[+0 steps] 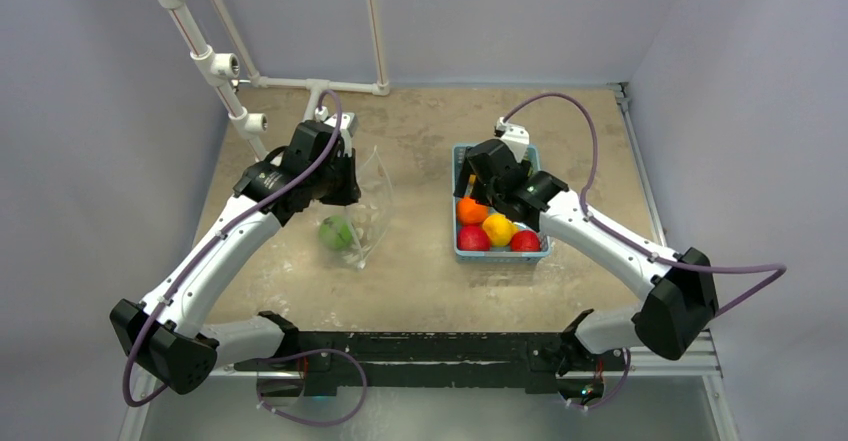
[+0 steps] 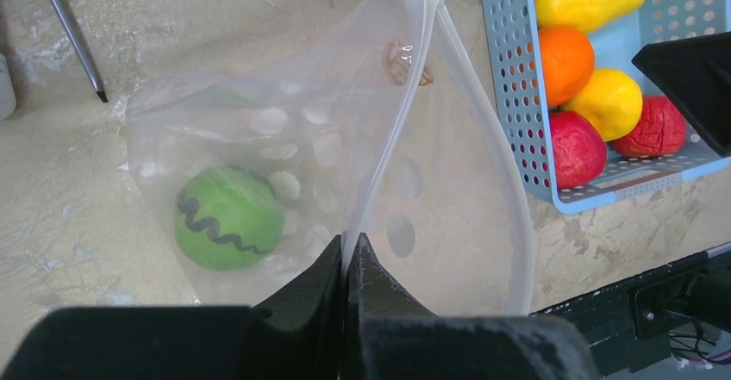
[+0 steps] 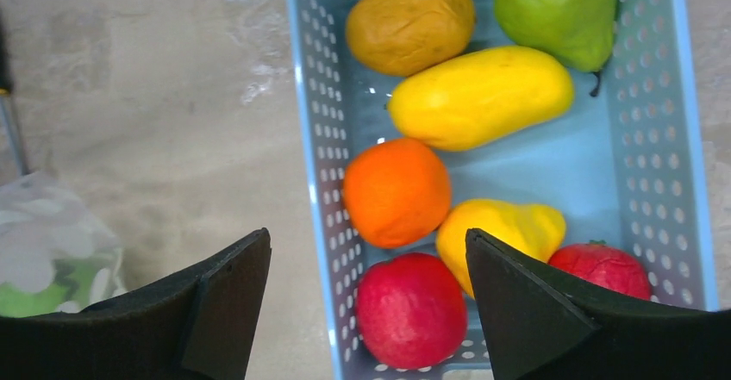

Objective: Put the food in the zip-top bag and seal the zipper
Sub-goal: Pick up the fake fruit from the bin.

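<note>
The clear zip-top bag (image 1: 366,209) stands open on the table, and also shows in the left wrist view (image 2: 284,139). A dark-striped green fruit (image 2: 228,218) lies inside it (image 1: 336,232). My left gripper (image 2: 349,246) is shut on the zipper (image 2: 388,139) at one side of the mouth and holds it up; the other mouth edge bows out to the right. My right gripper (image 3: 366,238) is open and empty above the left wall of the light-blue basket (image 3: 302,96). In the basket lie several fruits: orange (image 3: 396,192), red (image 3: 412,309), long yellow (image 3: 480,97), green pear (image 3: 559,9).
The basket (image 1: 500,256) stands right of centre, about a hand's width from the bag. A white pipe frame (image 1: 215,61) stands at the back left. A screwdriver (image 2: 73,40) lies behind the bag. A black rail (image 1: 430,346) runs along the near edge.
</note>
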`<action>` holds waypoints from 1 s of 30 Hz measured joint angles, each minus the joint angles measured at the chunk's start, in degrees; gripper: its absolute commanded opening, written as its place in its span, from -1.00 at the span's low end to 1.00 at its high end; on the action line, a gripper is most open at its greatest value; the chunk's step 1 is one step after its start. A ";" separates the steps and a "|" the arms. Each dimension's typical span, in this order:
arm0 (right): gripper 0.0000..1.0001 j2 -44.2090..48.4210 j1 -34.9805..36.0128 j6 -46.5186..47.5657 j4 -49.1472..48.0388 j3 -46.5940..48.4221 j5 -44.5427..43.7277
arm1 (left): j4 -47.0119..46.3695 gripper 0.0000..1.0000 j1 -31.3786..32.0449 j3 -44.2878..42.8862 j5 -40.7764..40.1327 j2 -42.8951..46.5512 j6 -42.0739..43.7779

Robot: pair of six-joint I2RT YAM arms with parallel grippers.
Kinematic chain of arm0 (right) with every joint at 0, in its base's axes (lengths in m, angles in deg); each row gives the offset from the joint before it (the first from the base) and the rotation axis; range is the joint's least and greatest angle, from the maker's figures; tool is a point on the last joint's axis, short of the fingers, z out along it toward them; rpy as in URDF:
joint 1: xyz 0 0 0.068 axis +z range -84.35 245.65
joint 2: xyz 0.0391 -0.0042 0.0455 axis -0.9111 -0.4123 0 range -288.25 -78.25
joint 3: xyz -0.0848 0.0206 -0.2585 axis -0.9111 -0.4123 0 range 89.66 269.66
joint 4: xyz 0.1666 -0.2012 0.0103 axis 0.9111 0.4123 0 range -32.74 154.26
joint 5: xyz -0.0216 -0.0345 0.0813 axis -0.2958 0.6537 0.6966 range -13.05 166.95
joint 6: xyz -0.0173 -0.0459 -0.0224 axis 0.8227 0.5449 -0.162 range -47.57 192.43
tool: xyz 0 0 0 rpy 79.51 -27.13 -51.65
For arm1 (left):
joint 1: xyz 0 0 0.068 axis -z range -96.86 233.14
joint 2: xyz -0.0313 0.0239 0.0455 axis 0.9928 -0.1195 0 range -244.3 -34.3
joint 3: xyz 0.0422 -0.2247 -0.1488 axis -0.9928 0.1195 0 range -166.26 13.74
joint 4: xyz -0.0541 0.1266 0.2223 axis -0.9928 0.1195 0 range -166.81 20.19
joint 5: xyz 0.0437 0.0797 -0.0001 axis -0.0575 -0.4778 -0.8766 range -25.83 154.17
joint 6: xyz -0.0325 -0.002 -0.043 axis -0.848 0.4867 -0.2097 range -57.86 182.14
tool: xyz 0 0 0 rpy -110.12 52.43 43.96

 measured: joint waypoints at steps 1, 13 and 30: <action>0.69 0.00 -0.66 0.13 -0.07 -0.52 0.26 | 0.00 -1.00 0.00 0.00 -0.02 0.00 0.00; 0.64 -4.76 -5.31 2.95 -5.07 -4.33 4.55 | 0.00 -1.00 0.00 0.00 -0.74 0.00 0.04; 0.65 -11.98 -7.56 6.05 -13.05 -8.11 9.18 | 0.00 -1.00 0.00 0.00 -1.14 0.02 0.48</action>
